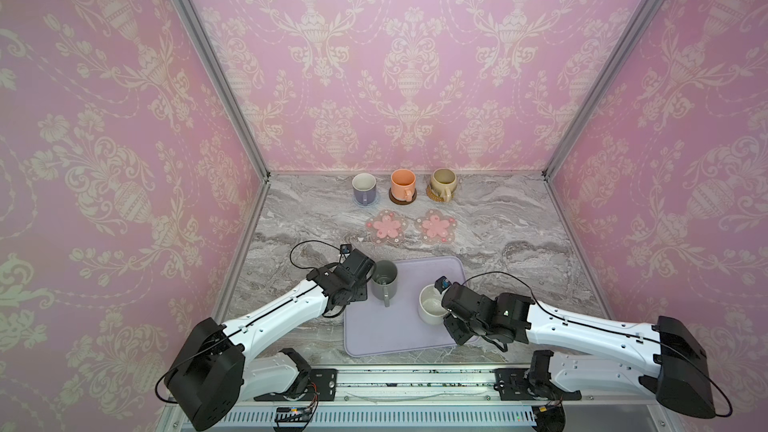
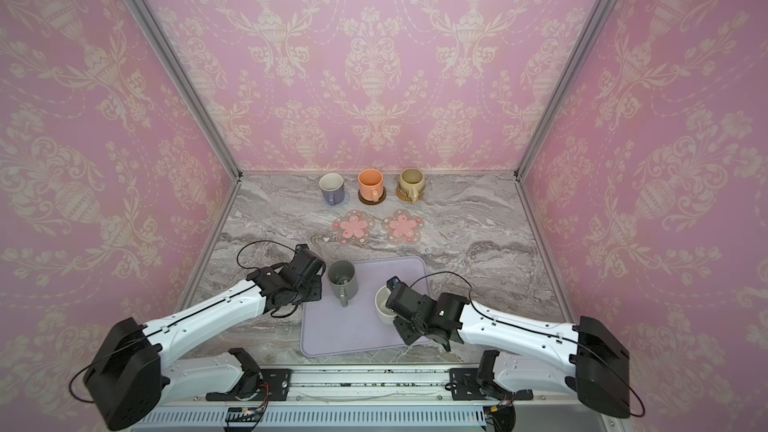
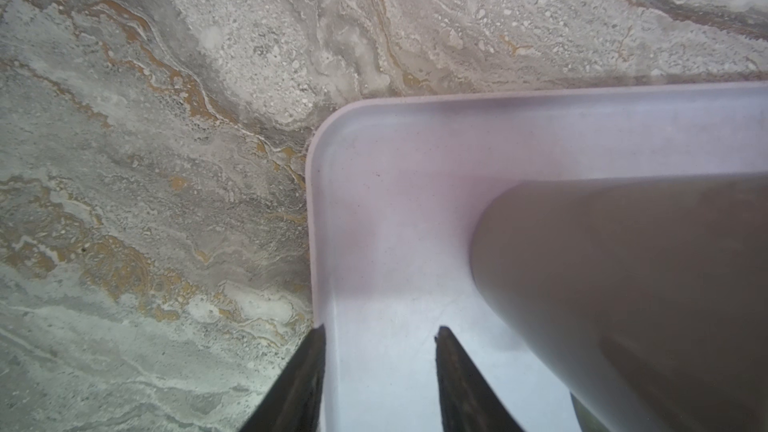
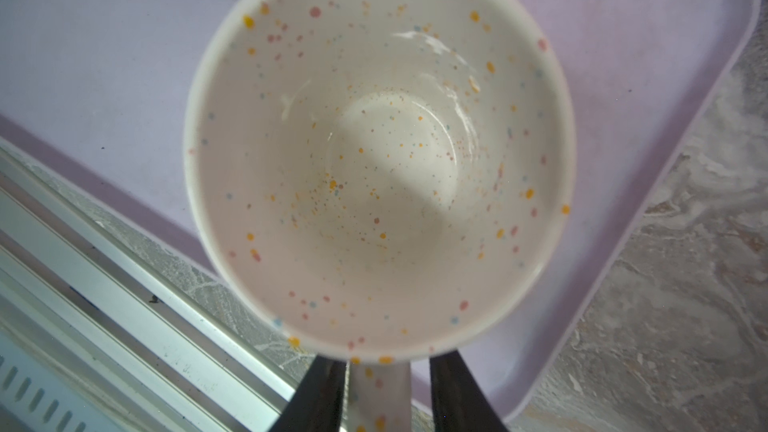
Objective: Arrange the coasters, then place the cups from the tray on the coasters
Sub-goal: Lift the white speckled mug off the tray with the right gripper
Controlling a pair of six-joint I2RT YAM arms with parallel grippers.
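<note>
The lavender-grey tray (image 1: 409,332) holds a dark grey cup (image 1: 383,281) and a white speckled cup (image 1: 429,305). My left gripper (image 3: 380,328) is open over the tray's corner (image 3: 332,147), beside the dark grey cup (image 3: 623,284), with nothing between its fingers. My right gripper (image 4: 386,361) is open astride the speckled cup's handle (image 4: 380,388); one finger is against it and the other stands apart. At the back, a lavender cup (image 1: 364,189), an orange cup (image 1: 402,185) and a beige cup (image 1: 443,184) each stand on a coaster. Two pink flower coasters (image 1: 386,227) (image 1: 436,226) lie bare.
Marble tabletop (image 1: 519,251) lies around the tray, enclosed by pink wallpapered walls on three sides. A metal rail (image 1: 415,380) runs along the front edge just in front of the tray. The pink coasters lie between the tray and the back row of cups.
</note>
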